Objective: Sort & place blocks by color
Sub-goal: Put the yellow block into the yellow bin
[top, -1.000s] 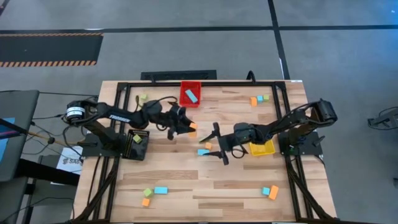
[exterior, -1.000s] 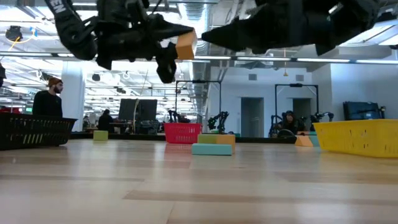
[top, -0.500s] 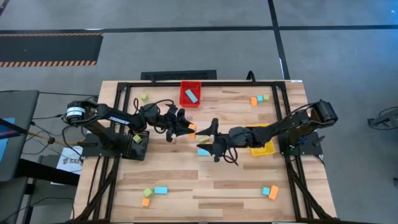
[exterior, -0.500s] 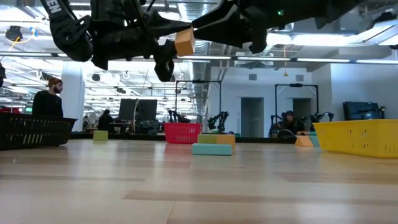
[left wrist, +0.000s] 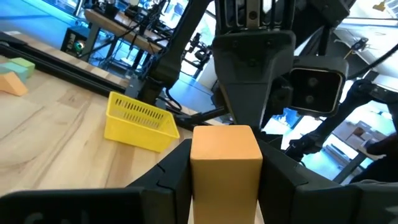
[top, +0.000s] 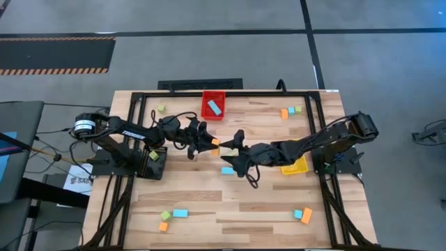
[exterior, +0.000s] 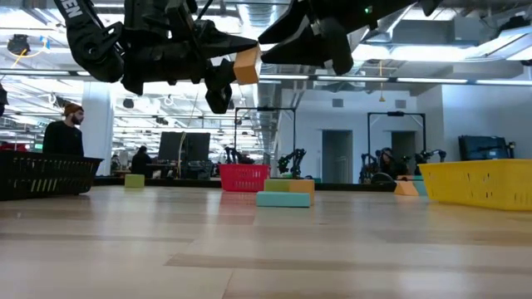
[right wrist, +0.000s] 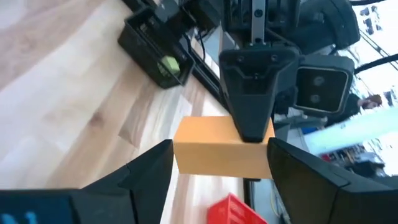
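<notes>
Evidently a mid-air handover: the left gripper (top: 211, 141) is clenched on an orange block (top: 215, 141), held well above the table (top: 230, 209) near its middle, as the low view confirms. The right gripper (top: 232, 144) faces it with its fingers (right wrist: 148, 168) spread wide, one to each side of the block, apparently not yet touching it. The chief risk, as a judgement, is a drop: if the left gripper releases before the right one has closed squarely, the block would fall to the table, possibly onto the light-blue block (top: 228, 170) lying below. A second risk is a collision, since the two sets of fingertips meet around one small block and leave little free face to seize; a skewed closure could twist the block out of both grips. Other blocks lie scattered: a group near the far right corner (top: 289, 111), a group near the near left edge (top: 174, 215), and a pair at the near right (top: 302, 214). One blue block sits inside the red bin (top: 206, 99); the yellow bin (top: 300, 168) stands under the right arm, and the black bin (top: 161, 166) beside the left arm holds a green one.
</notes>
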Motion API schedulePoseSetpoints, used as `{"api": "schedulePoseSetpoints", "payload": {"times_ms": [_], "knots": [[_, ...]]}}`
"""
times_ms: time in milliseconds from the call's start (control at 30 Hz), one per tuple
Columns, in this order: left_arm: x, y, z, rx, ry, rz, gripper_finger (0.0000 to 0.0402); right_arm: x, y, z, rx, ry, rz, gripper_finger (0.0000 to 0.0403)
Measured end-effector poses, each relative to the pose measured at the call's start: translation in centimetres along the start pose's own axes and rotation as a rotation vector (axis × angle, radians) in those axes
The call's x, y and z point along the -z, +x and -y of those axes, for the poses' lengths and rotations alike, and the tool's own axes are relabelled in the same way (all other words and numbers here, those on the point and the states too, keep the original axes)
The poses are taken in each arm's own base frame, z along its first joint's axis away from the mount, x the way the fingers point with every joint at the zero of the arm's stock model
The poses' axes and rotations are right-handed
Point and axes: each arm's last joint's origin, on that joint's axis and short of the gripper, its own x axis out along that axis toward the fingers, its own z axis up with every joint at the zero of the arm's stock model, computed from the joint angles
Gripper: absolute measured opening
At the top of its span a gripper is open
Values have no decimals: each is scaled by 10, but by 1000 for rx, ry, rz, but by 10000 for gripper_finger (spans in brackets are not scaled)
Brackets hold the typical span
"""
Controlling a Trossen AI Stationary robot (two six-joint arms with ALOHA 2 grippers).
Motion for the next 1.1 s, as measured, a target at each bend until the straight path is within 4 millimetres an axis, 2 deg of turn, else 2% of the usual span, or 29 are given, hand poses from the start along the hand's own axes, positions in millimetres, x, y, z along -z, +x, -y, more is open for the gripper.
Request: {"api": "schedulePoseSetpoints", "payload": {"times_ms": [300, 567, 867, 1100], "knots": [[0, 0, 0, 1, 7, 4, 114, 4, 3, 5, 21, -4, -29, 325], [-7, 4, 1, -18, 35, 39, 114, 7, 7, 10, -14, 45, 33, 345], [-15, 10, 5, -7, 58, 71, 114, 7, 8, 15, 11, 4, 51, 342], [-21, 12, 7, 16, 40, 99, 114, 3, 7, 18, 60, -30, 70, 322]]}}
